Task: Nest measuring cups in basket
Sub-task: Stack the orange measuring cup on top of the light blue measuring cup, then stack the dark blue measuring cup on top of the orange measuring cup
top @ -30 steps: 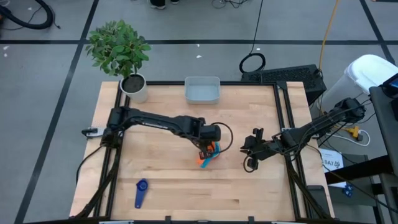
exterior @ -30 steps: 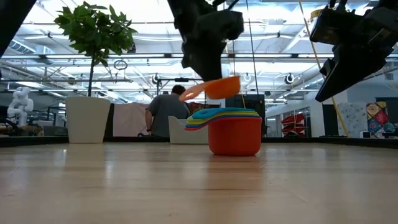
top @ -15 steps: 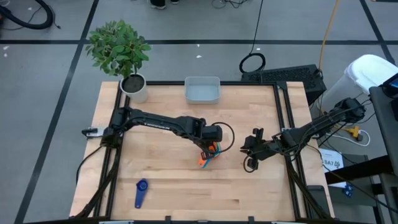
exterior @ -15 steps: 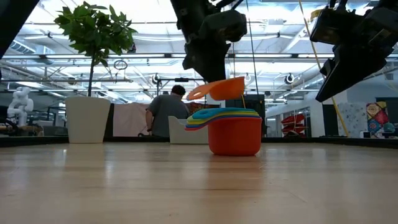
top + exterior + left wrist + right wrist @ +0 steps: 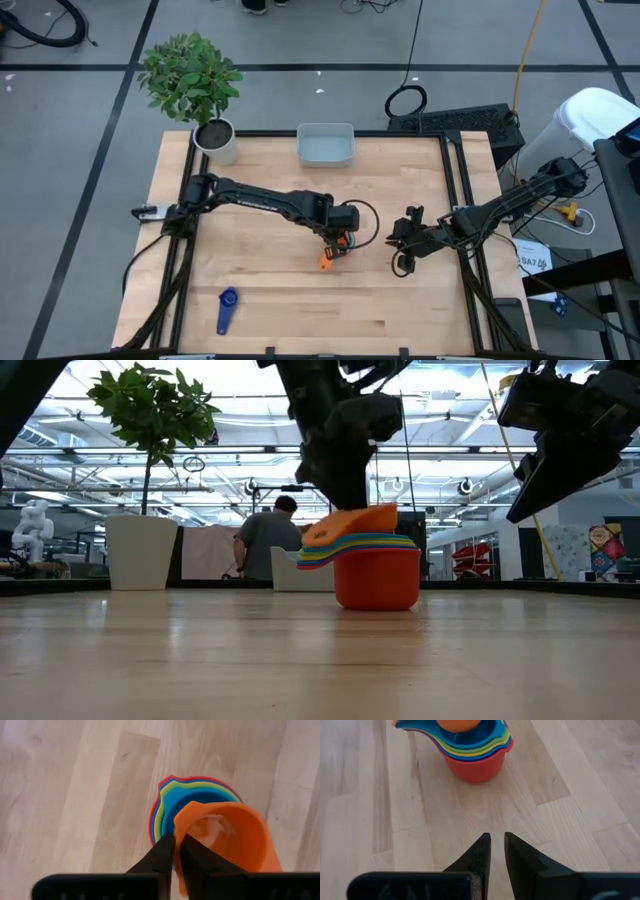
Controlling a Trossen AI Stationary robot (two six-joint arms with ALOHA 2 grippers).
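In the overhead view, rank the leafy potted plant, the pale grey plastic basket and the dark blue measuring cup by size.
Largest to smallest:
1. Leafy potted plant
2. Pale grey plastic basket
3. Dark blue measuring cup

Setting was a robotics lab or industrial test hall, not a home. Butcher-block table (image 5: pixel 250 290) stood on grey floor marked with dark tape lines, cables (image 5: pixel 405 100) trailing over it; low view showed a high ceiling with strip lights and trusses, a small white humanoid robot (image 5: pixel 32 525), and a person (image 5: pixel 268 540) seated with back turned
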